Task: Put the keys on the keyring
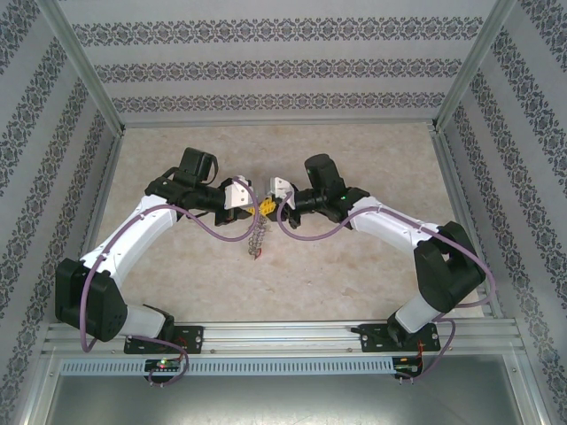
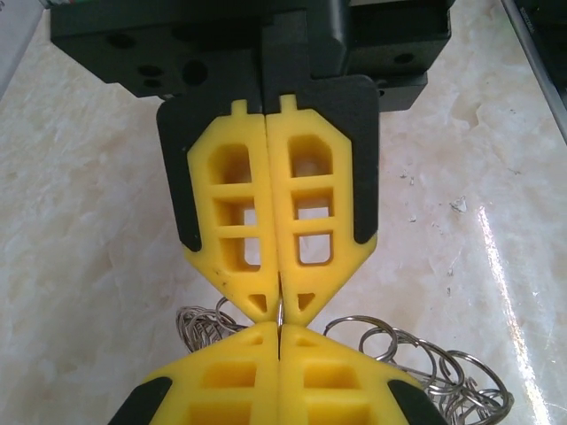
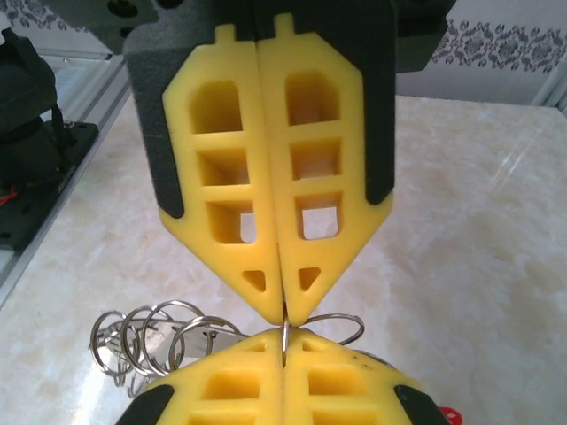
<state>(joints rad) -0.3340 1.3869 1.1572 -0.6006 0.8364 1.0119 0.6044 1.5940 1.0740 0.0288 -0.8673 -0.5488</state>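
Observation:
My two grippers meet tip to tip above the middle of the table, the left gripper [image 1: 252,202] facing the right gripper [image 1: 275,198]. Both are shut on one thin wire loop of the keyring [image 1: 257,235], a silvery chain of rings that hangs below the tips. In the left wrist view my left gripper [image 2: 280,331] pinches the wire right under the right gripper [image 2: 280,308], and keyring loops [image 2: 416,361] spread on both sides. The right wrist view has my right gripper [image 3: 285,335] clamped on the wire, with keyring loops [image 3: 149,335] at the left. A red-headed key [image 1: 256,255] dangles at the chain's lower end, and its red head [image 3: 450,414] peeks in at the bottom right.
The marble-patterned tabletop [image 1: 354,150] lies under the arms, fenced by patterned walls [image 1: 266,71] at the back and sides. An aluminium rail [image 1: 292,335] with the arm bases runs along the near edge. Purple cables [image 1: 213,232] loop under each forearm.

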